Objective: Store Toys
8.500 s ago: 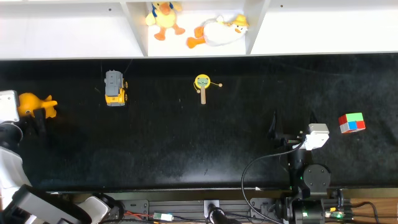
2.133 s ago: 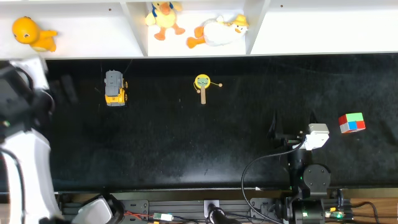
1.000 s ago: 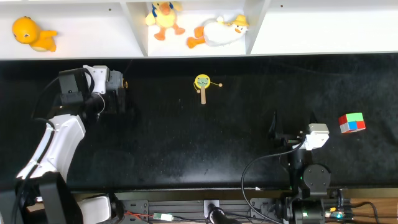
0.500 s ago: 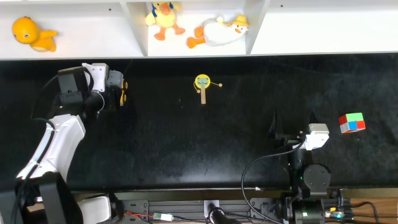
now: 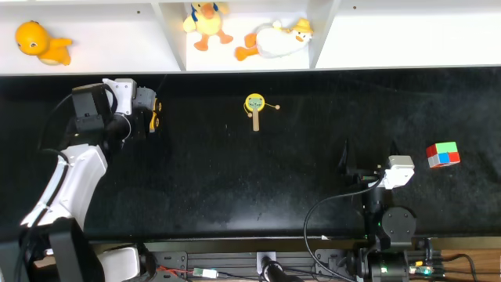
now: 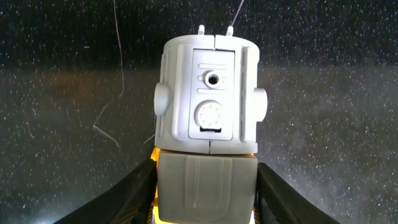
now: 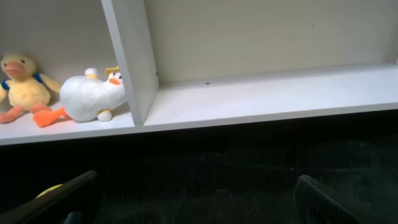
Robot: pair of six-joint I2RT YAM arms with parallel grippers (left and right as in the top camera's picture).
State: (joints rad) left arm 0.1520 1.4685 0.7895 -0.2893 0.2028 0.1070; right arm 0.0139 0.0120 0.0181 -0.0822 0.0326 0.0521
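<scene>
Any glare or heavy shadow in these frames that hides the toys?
Top view: white shelf bright against the black mat, no glare; yellow duck and white goose distinct. Left wrist view: toy truck evenly lit. Right wrist view: foreground dark, the fingers of the right gripper nearly merging with the mat.

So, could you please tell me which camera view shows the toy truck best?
The left wrist view: the toy truck sits close up and unobstructed between the left gripper's fingers. In the top view, that gripper covers part of it, leaving the grey end and a yellow edge visible. The right wrist view faces the shelf instead.
</scene>
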